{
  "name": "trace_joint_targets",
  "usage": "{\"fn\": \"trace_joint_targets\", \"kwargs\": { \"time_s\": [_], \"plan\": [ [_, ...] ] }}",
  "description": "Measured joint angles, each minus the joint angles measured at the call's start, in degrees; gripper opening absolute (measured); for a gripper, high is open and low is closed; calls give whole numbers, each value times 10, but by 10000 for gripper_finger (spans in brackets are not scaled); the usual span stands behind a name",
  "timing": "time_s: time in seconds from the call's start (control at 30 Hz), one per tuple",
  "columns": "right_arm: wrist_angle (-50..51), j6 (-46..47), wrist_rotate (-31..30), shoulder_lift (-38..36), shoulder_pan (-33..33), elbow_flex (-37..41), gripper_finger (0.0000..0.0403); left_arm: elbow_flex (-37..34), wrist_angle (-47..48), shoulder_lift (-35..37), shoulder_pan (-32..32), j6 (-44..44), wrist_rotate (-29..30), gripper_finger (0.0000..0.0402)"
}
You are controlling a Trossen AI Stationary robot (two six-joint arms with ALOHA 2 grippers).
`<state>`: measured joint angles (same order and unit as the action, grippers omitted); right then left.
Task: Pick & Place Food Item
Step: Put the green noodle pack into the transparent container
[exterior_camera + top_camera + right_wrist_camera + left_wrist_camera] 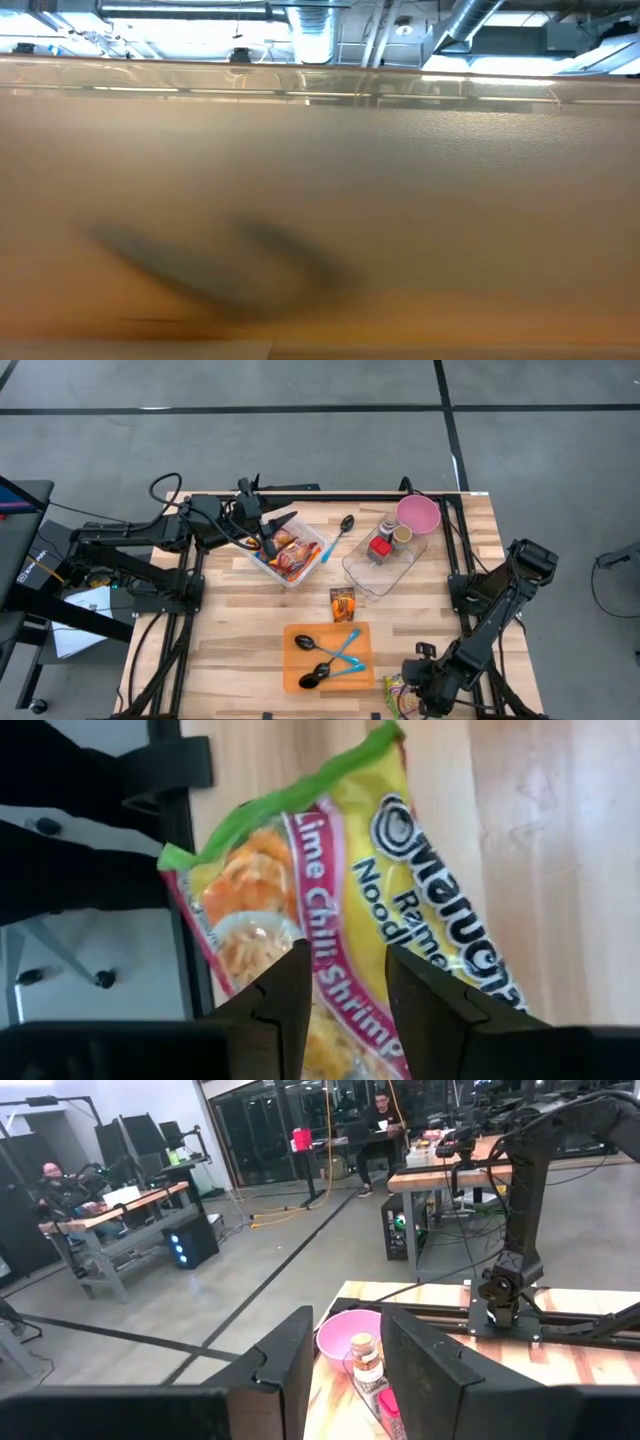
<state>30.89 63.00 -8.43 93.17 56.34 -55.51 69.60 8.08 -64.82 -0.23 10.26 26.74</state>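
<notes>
At the frame's lower right, we see the right tool (345,985) part open above the ramen noodle packet (350,890) at the worktop (240,630) edge.

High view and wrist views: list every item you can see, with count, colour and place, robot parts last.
Table: one, light wood, centre.
Snack bin: one, clear, orange and red packets inside, back left.
Clear tray: one, holds red-capped and brown-capped jars, back right.
Pink bowl: one, on the tray's far end.
Black spoon: one, between bin and tray.
Orange packet: one, table centre.
Orange board: one, front centre.
Spoons on board: three black bowls, blue handles.
Ramen packet: one, yellow, green edge, front right corner.
Left hand: dark, over the snack bin.
Right hand: dark, at the ramen packet.
</notes>
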Motion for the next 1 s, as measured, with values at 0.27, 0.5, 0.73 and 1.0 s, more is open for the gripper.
{"fn": "trace_joint_targets", "kwargs": {
  "time_s": [0.27,0.5,0.73,1.0],
  "plan": [
    [18,56,0,0,9,0,123,0,0,0,0,0,0,113],
    [18,222,-35,0,78,0,123,0,0,0,0,-2,0,113],
    [19,349,-66,0,144,5,123,0,0,0,0,-1,0,113],
    [21,354,-51,-1,150,37,123,0,0,0,0,-2,0,113]
  ]
}}
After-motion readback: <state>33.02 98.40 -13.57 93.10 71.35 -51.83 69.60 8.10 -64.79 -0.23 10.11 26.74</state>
